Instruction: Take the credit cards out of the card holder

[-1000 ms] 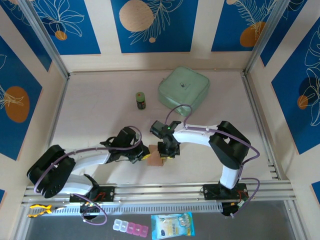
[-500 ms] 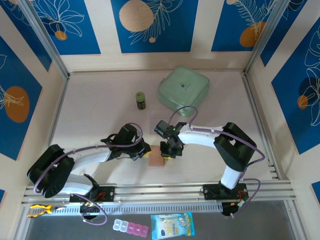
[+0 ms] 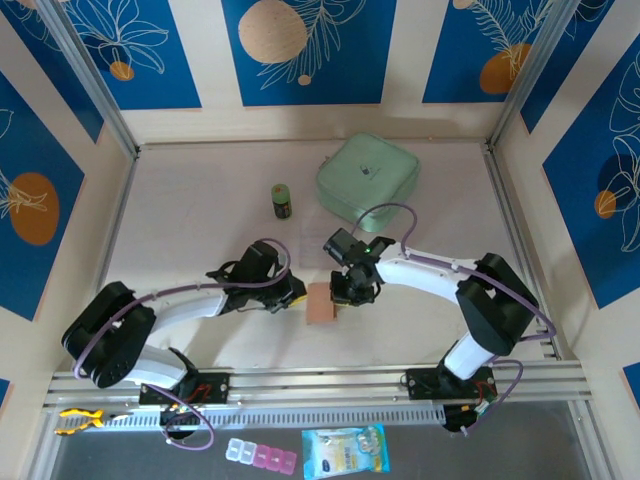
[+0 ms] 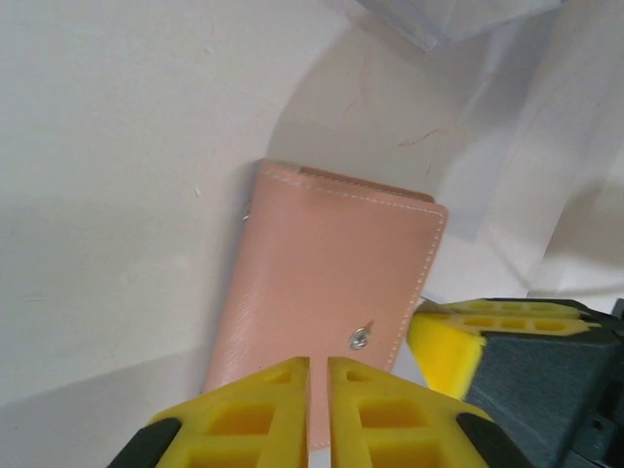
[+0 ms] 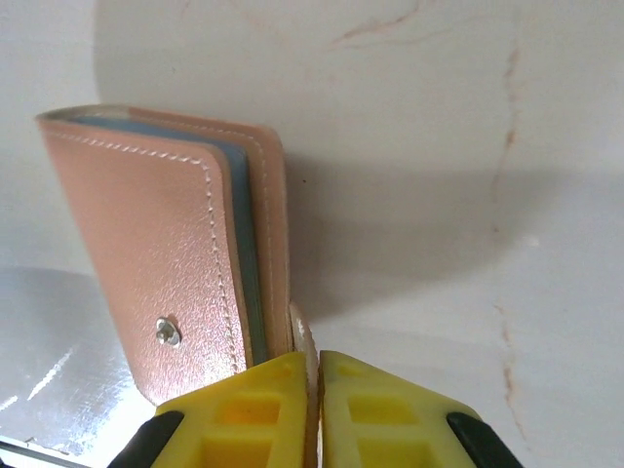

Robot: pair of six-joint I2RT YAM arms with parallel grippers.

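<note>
Yellow pads of the right gripper [image 5: 312,388] sit pressed together at the bottom of the right wrist view. A thin pale strap of the card holder [image 5: 161,244] is pinched between them, and the pads hide where that strap ends. A blue-grey layer [image 5: 247,263] shows between the folded leather covers; whether it is card or pocket cannot be told.

The left gripper [image 4: 319,402] is closed to a hairline gap at the bottom of its own view, with nothing visible between the pads. They cover the holder's lower edge, so contact with the leather cannot be judged. At lower right there, a pad of the other claw touches the holder's right edge.

From above, the holder lies at the middle of the frame between the two claws. Bare table [image 3: 200,200] lies open above and below it. A mint-green case [image 3: 367,182] and a small green jar [image 3: 283,201] stand well apart toward the top.

The holder's long axis runs roughly top to bottom of the overhead frame. In the left wrist view its snap stud [image 4: 360,338] sits toward the lower end.
</note>
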